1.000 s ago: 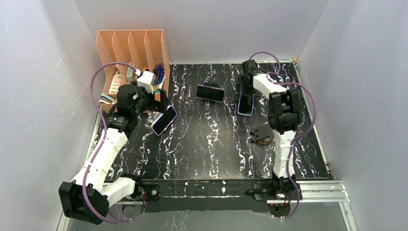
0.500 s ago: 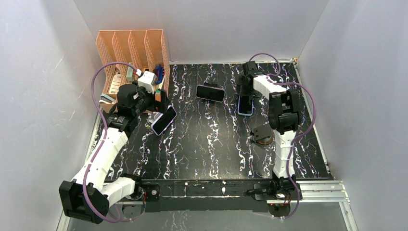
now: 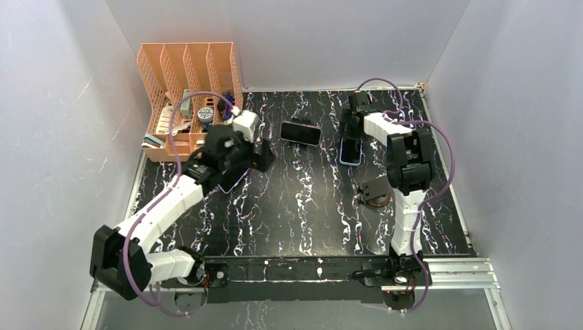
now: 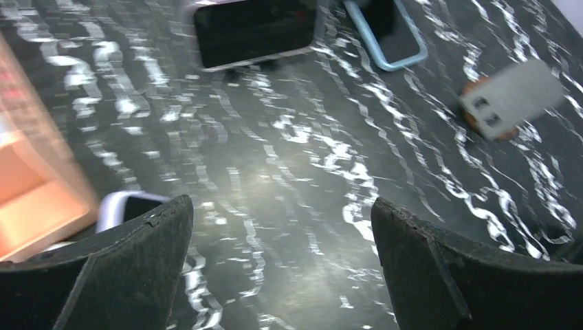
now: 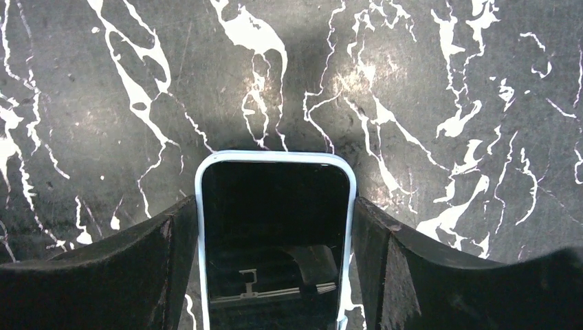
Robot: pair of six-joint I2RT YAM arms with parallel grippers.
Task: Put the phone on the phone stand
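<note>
A blue-cased phone (image 3: 351, 151) lies flat at the back right of the table. My right gripper (image 3: 349, 130) straddles its far end, and in the right wrist view both fingers press its long sides (image 5: 275, 206). A second phone (image 3: 300, 132) leans on a stand at the back middle, also seen in the left wrist view (image 4: 254, 31). A pale-cased phone (image 3: 231, 181) lies partly under my left arm. A round brown phone stand (image 3: 375, 192) sits at mid right. My left gripper (image 3: 267, 155) is open and empty above bare table (image 4: 280, 203).
An orange file organiser (image 3: 185, 75) with small items stands at the back left. The brown stand shows blurred at the right of the left wrist view (image 4: 498, 103). The pale phone's corner sits by my left finger (image 4: 127, 205). Grey walls surround the table.
My left arm has swung right, away from the organiser and over the pale-cased phone toward the table's middle. The right gripper has barely moved on the blue-cased phone.
</note>
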